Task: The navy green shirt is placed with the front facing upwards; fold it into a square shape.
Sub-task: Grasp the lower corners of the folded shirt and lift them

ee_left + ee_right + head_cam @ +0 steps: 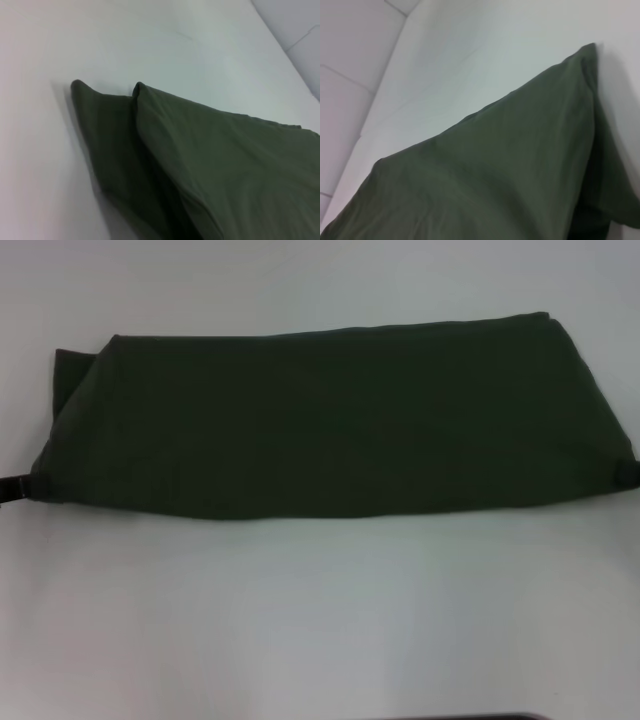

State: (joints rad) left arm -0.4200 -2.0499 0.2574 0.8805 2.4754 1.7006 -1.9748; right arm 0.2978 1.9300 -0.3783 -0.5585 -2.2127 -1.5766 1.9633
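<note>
My left gripper [14,486] sits at the shirt's [330,420] left end, and my right gripper [628,473] at its right end. Only a dark tip of each shows at the cloth's edge, and both pairs of jaws are shut, but I cannot tell whether either is pinching the fabric.

The shirt stretches between my two grippers as one long folded band on the white table [320,620], plain green side up, with no lettering showing. Its near edge runs roughly straight from one gripper to the other; its far edge lies beyond them.

By my left jaws the cloth is doubled, with two layered corners [137,87] peaking side by side. By my right jaws the top layer rises to a single corner [590,50], a lower layer hanging under it.
</note>
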